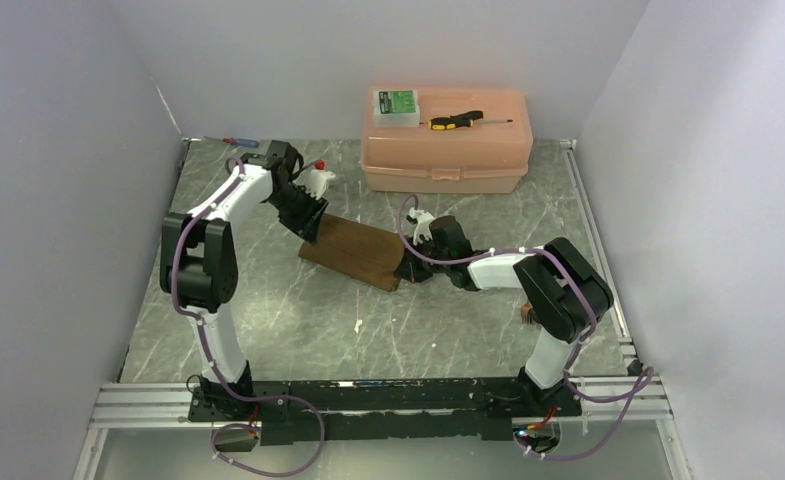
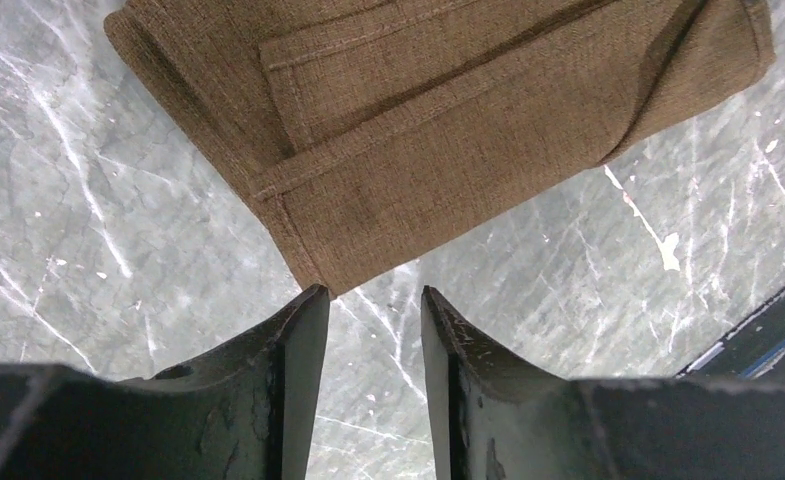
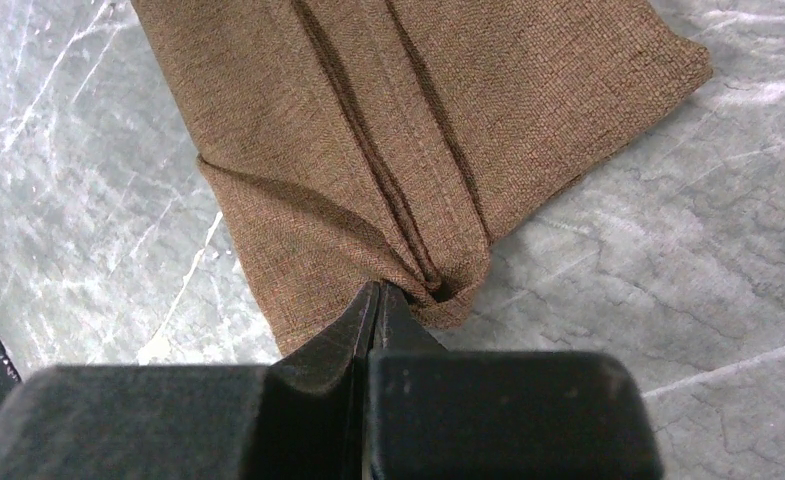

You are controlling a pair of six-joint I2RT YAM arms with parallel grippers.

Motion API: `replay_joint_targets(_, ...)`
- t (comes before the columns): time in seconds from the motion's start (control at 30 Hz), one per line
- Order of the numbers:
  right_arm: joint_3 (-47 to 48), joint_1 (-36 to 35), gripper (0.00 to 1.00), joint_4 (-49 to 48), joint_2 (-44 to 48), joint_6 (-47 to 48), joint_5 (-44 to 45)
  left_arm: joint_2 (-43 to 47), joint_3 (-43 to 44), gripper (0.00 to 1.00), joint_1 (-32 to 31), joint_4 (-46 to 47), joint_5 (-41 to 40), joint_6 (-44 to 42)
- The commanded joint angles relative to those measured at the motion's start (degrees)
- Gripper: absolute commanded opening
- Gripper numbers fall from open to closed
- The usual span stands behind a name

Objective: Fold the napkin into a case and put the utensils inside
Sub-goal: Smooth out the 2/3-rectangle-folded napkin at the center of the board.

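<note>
The brown napkin (image 1: 358,255) lies folded into a narrow rectangle in the middle of the table, with layered hems showing (image 2: 448,120). My left gripper (image 1: 308,232) hovers at its far-left end. Its jaws (image 2: 373,295) stand open just off a corner of the cloth, with only bare table between them. My right gripper (image 1: 409,268) is at the napkin's right end. Its jaws (image 3: 376,290) are shut on the cloth's edge, and the folds (image 3: 398,130) pucker toward the tips. The utensils are partly hidden by my right arm.
A pink plastic box (image 1: 446,150) stands at the back, with a green-and-white pack (image 1: 396,106) and a yellow-and-black screwdriver (image 1: 455,121) on its lid. A blue-and-red screwdriver (image 1: 240,142) lies at the back left. Walls close in on three sides.
</note>
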State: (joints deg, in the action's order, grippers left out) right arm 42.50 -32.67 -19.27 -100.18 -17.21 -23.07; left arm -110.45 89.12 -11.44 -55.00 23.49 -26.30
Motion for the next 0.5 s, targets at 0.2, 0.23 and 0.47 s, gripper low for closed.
replay_joint_targets(0.2,-2.76,0.01,0.0,-0.05,3.61,-2.5,4.33,1.44,-2.57,0.39,-0.24,0.88,1.15,1.21)
replay_joint_targets(0.23,-2.73,-0.04,0.0,0.53,3.65,-2.75,4.41,1.2,-3.0,0.38,-0.39,1.51,0.49,1.47)
replay_joint_targets(0.47,-3.24,-0.87,0.0,0.22,3.92,-3.67,4.81,-0.86,-4.17,0.27,-0.77,9.06,-3.91,5.01)
